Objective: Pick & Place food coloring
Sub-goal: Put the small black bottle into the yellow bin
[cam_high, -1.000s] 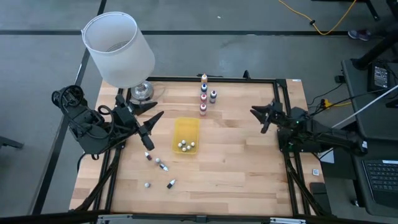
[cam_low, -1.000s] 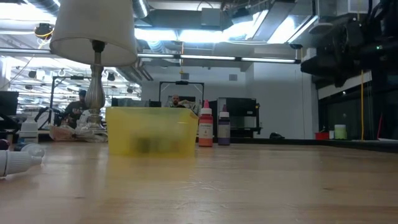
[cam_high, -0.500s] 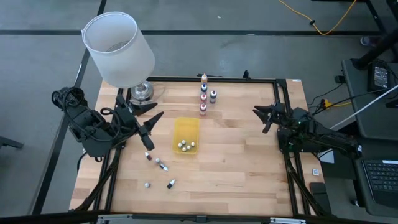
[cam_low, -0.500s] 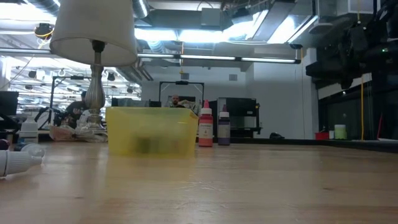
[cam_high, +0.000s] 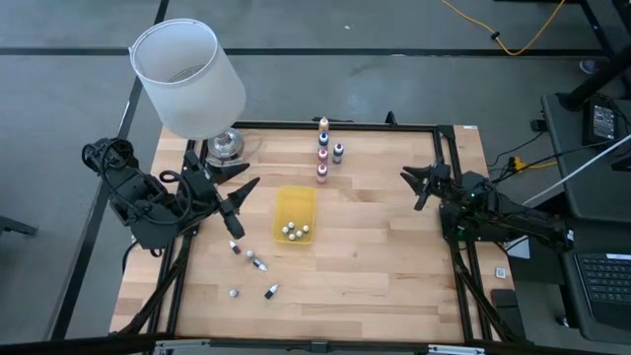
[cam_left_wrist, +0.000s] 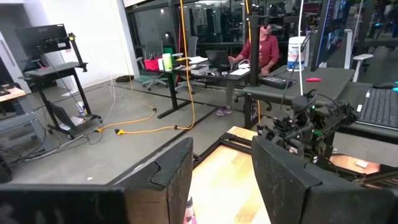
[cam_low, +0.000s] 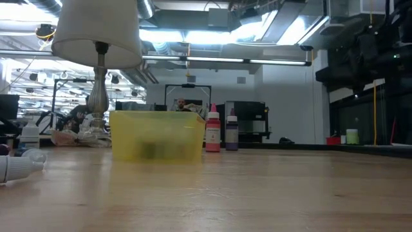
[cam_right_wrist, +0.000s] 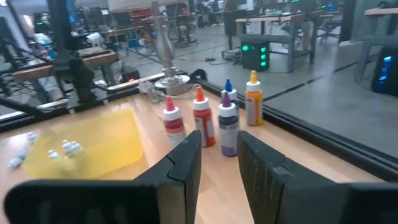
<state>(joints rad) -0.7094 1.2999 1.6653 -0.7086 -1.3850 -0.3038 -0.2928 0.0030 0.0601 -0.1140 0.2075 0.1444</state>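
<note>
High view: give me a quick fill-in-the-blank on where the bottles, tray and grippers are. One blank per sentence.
1. The yellow tray holds a cluster of ____-capped bottles.
2. The upright bottles stand in a row at the table's ____ edge.
3. Four loose bottles lie on the wood nearest the ____ gripper.
4. The right gripper holds ____.

Missing words: white; far; left; nothing
</note>
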